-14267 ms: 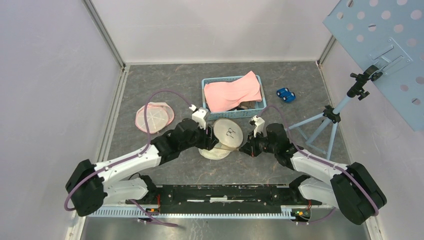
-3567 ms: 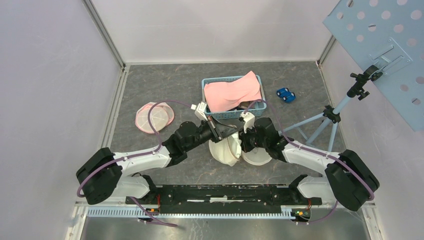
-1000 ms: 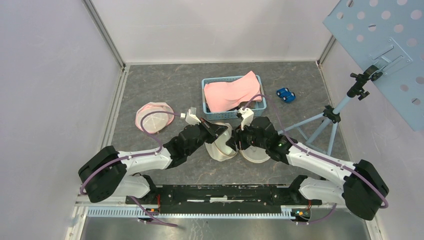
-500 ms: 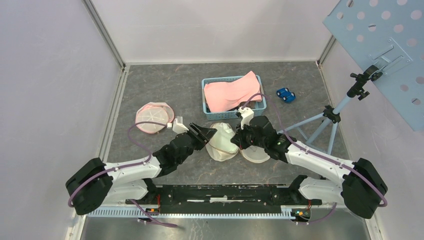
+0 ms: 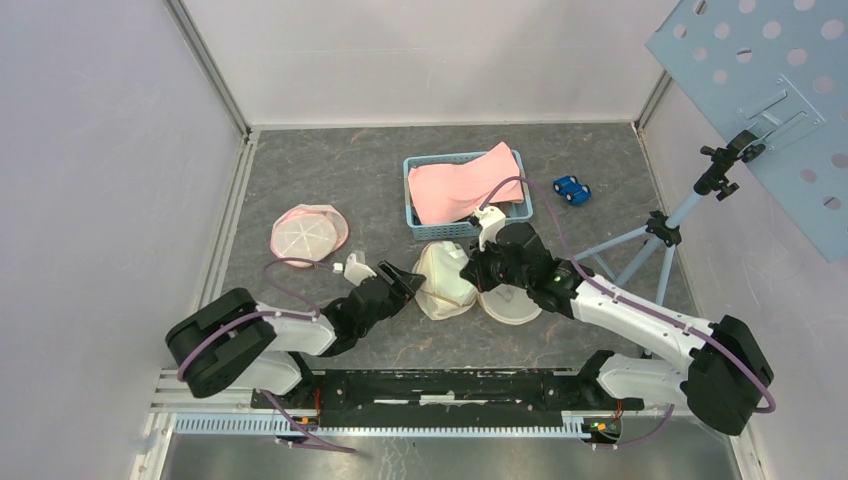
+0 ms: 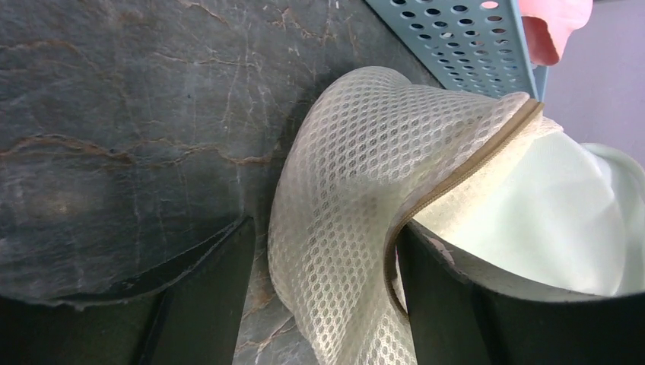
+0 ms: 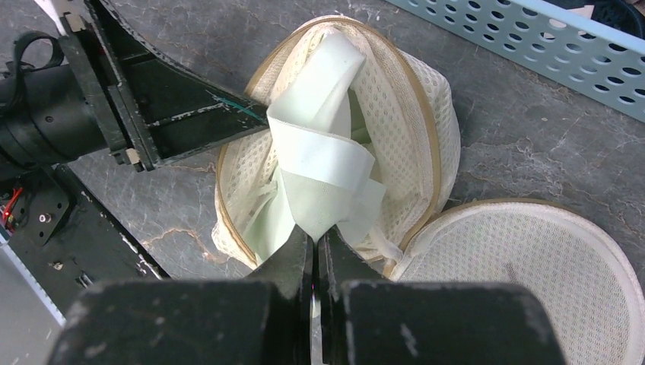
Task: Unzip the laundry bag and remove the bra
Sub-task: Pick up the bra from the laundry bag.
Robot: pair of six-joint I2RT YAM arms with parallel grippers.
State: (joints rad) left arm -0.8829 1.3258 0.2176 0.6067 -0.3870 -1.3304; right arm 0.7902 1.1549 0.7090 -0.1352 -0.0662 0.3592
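The cream mesh laundry bag (image 5: 440, 283) lies unzipped on the grey floor, its round lid (image 5: 512, 305) flopped open to the right. The pale green bra (image 7: 319, 163) sits bunched inside the bag (image 7: 426, 129), partly sticking out. My right gripper (image 7: 315, 237) is shut on a fold of the bra, at the bag's right side (image 5: 474, 272). My left gripper (image 6: 323, 296) is open at the bag's left side (image 5: 405, 277). The bag's mesh wall (image 6: 357, 190) hangs loose between its fingers, unpinched. The left gripper's fingers (image 7: 190, 114) show beside the bag's rim.
A blue basket (image 5: 421, 226) with pink cloth (image 5: 465, 183) stands just behind the bag. A second, pink-rimmed mesh bag (image 5: 308, 232) lies at the left. A blue toy car (image 5: 571, 189) and a tripod leg (image 5: 640, 255) are at the right.
My left gripper has opened, let go of the bag's edge and moved down toward the table. My right gripper has closed on the bra inside the bag.
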